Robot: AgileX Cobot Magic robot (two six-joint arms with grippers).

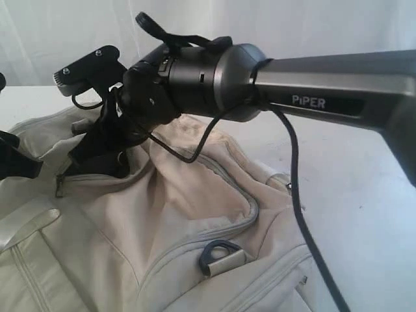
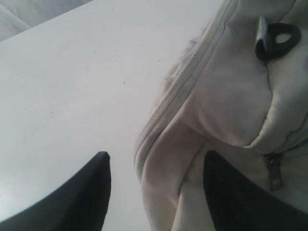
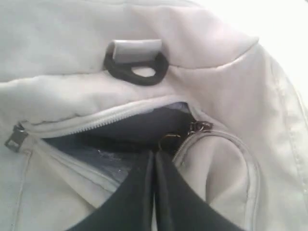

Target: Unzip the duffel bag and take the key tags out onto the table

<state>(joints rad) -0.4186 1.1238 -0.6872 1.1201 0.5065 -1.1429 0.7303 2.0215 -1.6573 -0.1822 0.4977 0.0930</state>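
Observation:
The cream duffel bag (image 1: 162,221) lies on the white table (image 1: 364,195). Its top zipper is partly undone, and dark lining (image 3: 130,127) shows in the gap. My right gripper (image 3: 155,154) reaches in from the right and is shut at the end of that gap. Its tips are beside a thin ring in the gap, near a dark slider (image 3: 199,126). A second slider (image 3: 14,137) sits at the other end. My left gripper (image 2: 156,161) is open, straddling a fold at the bag's end (image 2: 168,163) without squeezing it. The key tags are hidden.
A black loop on a webbing tab (image 1: 218,250) sticks up from the bag's top. The right arm (image 1: 325,84) and its cable (image 1: 299,195) hang over the bag. Bare tabletop (image 2: 72,72) lies beside the bag's end.

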